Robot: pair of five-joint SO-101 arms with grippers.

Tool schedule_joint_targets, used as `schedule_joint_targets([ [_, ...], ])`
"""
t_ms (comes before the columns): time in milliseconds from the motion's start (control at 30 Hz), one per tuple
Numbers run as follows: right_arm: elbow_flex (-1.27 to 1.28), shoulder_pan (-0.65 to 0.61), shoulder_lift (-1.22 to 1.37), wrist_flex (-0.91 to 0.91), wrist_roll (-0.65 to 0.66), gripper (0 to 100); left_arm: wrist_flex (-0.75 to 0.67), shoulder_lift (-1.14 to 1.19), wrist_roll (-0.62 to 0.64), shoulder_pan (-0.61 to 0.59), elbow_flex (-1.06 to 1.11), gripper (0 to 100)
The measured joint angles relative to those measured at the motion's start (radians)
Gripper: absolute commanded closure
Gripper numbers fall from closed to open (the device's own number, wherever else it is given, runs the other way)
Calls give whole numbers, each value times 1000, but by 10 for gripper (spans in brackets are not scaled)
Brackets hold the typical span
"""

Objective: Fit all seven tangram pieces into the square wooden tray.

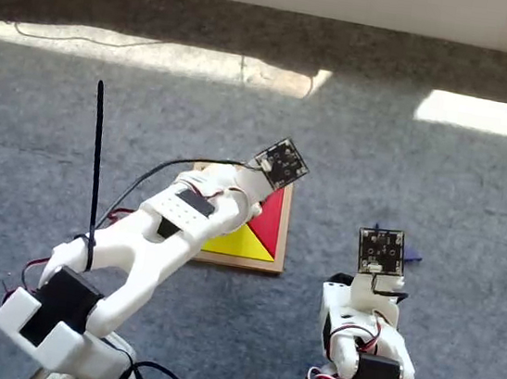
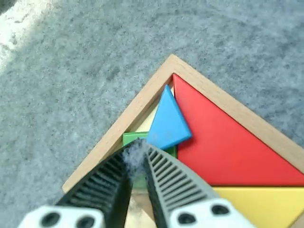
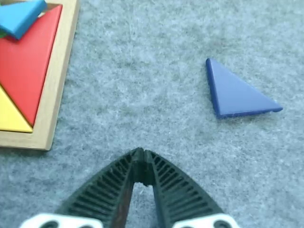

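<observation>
Your left gripper (image 2: 137,152) is hanging over one corner of the wooden tray (image 2: 142,101). Its jaws are meeting at the tips and gripping nothing, right above a green piece (image 2: 129,139); you cannot tell whether they are touching it. Just past the tips, a light blue triangle (image 2: 167,122) is lying loose in that corner, overlapping the green piece and the edge of the big red triangle (image 2: 223,142). A yellow triangle (image 2: 261,204) is sitting flat against the red one. Your right gripper (image 3: 141,154) is hovering low over the grey carpet (image 3: 142,71), jaws closed on nothing. A dark blue triangle (image 3: 235,92) is lying on the carpet, well apart from the tray.
</observation>
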Motion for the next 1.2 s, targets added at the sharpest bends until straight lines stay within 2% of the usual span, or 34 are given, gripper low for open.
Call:
schedule_joint_targets([
  [300,0,0,0,0,0,988,-2,0,0,0,0,989],
  [533,0,0,0,0,0,988,89,0,0,3,0,989],
  [867,0,0,0,0,0,988,26,28,0,2,-3,989],
  [1200,0,0,0,0,0,988,20,117,0,2,-91,993],
])
